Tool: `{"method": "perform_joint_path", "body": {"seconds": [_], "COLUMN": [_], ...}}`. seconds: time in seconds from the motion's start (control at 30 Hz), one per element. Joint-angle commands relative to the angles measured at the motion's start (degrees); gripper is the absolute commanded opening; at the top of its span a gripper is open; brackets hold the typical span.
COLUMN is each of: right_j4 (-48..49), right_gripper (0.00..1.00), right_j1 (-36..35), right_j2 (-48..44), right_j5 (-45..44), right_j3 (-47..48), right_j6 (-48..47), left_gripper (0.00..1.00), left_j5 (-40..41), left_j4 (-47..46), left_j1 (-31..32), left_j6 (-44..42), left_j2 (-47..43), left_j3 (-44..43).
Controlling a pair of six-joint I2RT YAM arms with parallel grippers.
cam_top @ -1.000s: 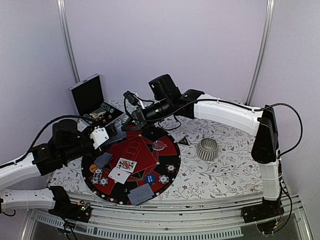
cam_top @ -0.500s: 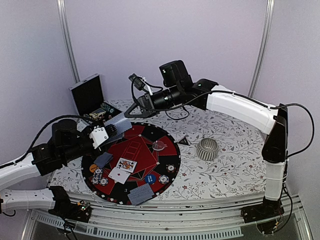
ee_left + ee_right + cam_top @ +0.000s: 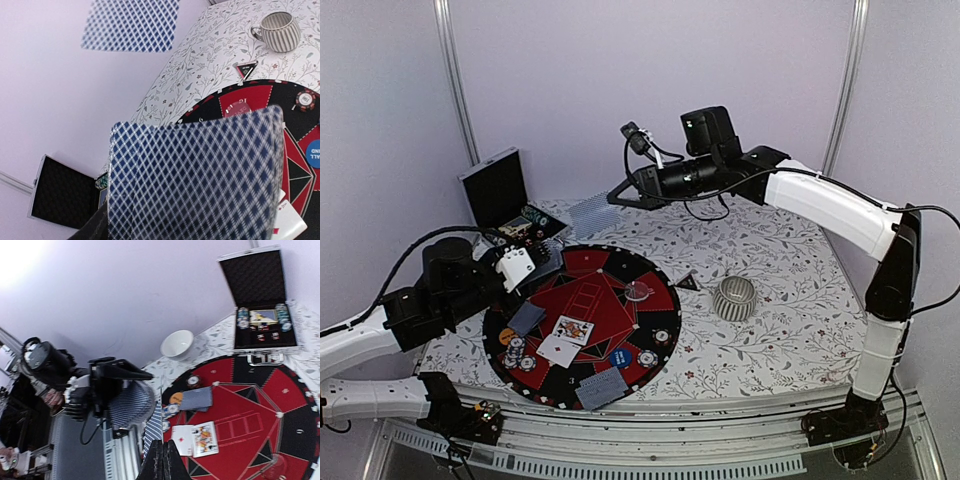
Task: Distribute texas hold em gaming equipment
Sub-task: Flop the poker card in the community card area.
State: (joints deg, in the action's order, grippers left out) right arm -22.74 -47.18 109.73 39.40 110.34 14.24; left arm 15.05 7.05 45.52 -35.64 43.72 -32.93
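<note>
My right gripper (image 3: 618, 198) hangs high over the back of the table, shut on one blue-backed card (image 3: 594, 212). The right wrist view shows that card (image 3: 153, 432) edge-on above the closed fingertips (image 3: 158, 465). At the mat's left edge my left gripper (image 3: 540, 263) is shut on a bowed deck of cards (image 3: 195, 175), which hides its jaws. On the round red-and-black mat (image 3: 620, 270) lie two face-up cards (image 3: 568, 335), a face-down card (image 3: 527, 318), more face-down cards (image 3: 602, 388), chips (image 3: 520, 355), a blue disc (image 3: 620, 356), an orange disc (image 3: 507, 336) and a clear disc (image 3: 639, 291).
A black hinged case (image 3: 500, 195) stands open at the back left with chips inside. A ribbed silver cup (image 3: 734, 298) sits right of the mat, a small black triangular marker (image 3: 688, 283) beside it. A white bowl (image 3: 177, 344) shows beyond the mat in the right wrist view.
The right arm has risen and swung back to the right, carrying the single card up and away from the deck. The left arm has hardly moved.
</note>
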Motion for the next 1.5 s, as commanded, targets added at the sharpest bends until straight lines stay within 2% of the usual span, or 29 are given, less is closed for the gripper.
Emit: {"method": "perform_joint_path", "body": {"seconds": [0.0,0.1,0.27,0.37,0.6,0.73,0.83,0.93,1.07,1.47], "right_j4": [0.52,0.96,7.27,12.54,26.38,27.84,28.29,28.17,26.89,23.9], "right_gripper": [0.01,0.01,0.01,0.01,0.01,0.01,0.01,0.01,0.01,0.01], "right_j1": [2.97,2.92,2.31,-0.3,-7.68,-10.4,-11.28,-11.33,-11.31,-10.14], "right_j2": [-3.38,-0.47,7.51,12.99,23.89,30.3,31.04,29.65,25.88,23.4], "right_j5": [-14.98,-21.3,-23.68,-26.41,-29.8,-31.13,-31.05,-28.99,-22.63,-18.78], "right_j3": [-4.25,-4.57,-4.04,-2.31,-1.06,-1.6,-4.84,-8.84,-15.7,-17.75], "right_j6": [-8.12,-17.38,-28.55,-35.37,-60.29,-72.29,-80.26,-83.75,-92.48,-101.56], "left_gripper": [0.52,0.52,0.52,0.52,0.52,0.52,0.52,0.52,0.52,0.52], "left_j5": [3.5,4.23,5.56,5.01,4.95,4.38,4.25,3.99,3.48,3.15], "left_j4": [-3.11,-3.39,-4.18,-4.37,-4.37,-4.16,-4.09,-3.99,-3.77,-3.69], "left_j1": [-0.47,-0.88,-1.72,-2.07,-2.96,-3.15,-3.23,-3.29,-3.29,-3.4], "left_j6": [1.23,1.51,1.88,2.13,2.46,2.66,2.68,2.81,3.02,3.16], "left_j2": [-1.09,-1.03,-1.22,-1.36,-0.75,-0.81,-1.05,-1.31,-1.28,-1.7], "left_j3": [-0.47,-0.64,-0.69,-0.57,-0.72,-0.82,-0.82,-0.83,-0.99,-1.01]}}
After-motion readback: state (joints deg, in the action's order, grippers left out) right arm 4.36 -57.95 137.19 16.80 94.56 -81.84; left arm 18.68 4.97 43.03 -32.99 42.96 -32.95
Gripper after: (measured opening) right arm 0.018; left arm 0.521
